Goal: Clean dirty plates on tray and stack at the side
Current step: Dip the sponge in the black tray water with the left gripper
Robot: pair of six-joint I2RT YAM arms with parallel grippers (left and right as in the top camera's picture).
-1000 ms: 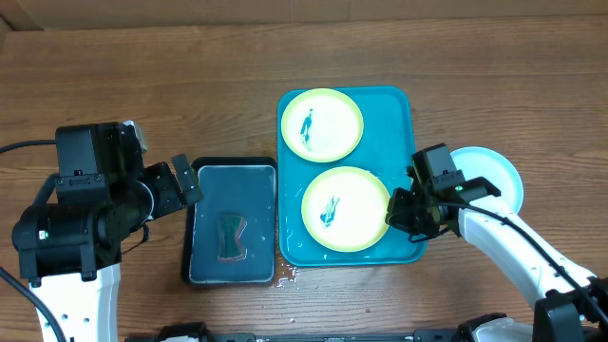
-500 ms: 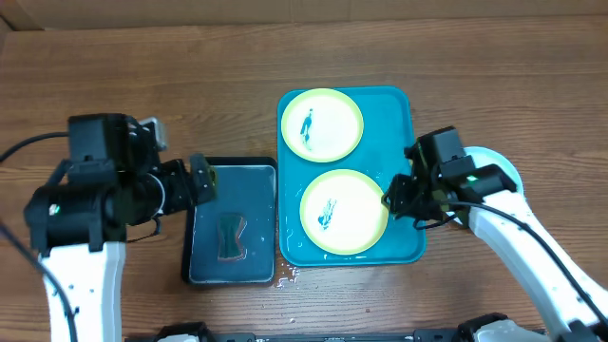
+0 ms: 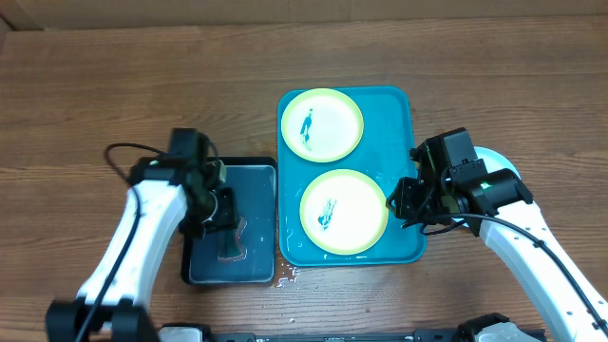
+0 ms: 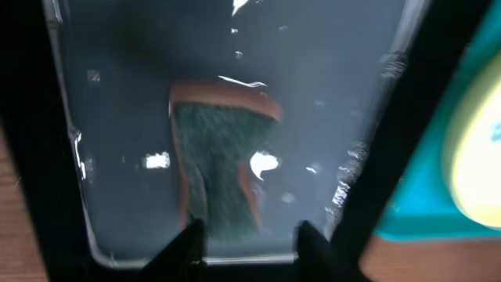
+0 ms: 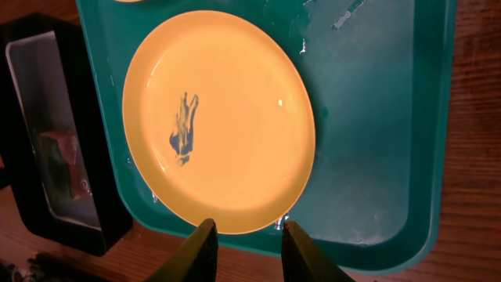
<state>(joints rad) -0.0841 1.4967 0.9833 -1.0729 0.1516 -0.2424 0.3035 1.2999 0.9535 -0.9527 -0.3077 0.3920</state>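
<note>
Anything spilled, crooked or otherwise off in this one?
A small spill: drops of water lie on the table at the front, where the dark tray and the turquoise tray meet. Both plates on the turquoise tray carry blue smears, which is just their dirt. Nothing looks tipped or broken.

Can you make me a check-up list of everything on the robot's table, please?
Surface: brown wooden table, wet drops by the trays' near corners.
Job's things: big turquoise plastic tray holds the far yellow-green-rimmed plate and the near yellow-green-rimmed plate, both round, blue-smeared; round light blue plate outside on the right, partly hidden.
Job's things too: small black rectangular tray of water, green sponge in it.
Grippers: left gripper open over the sponge's end; right gripper open at the near plate's rim.
Cables: black cable loops by the left arm.
Surroundings: nothing seen.
</note>
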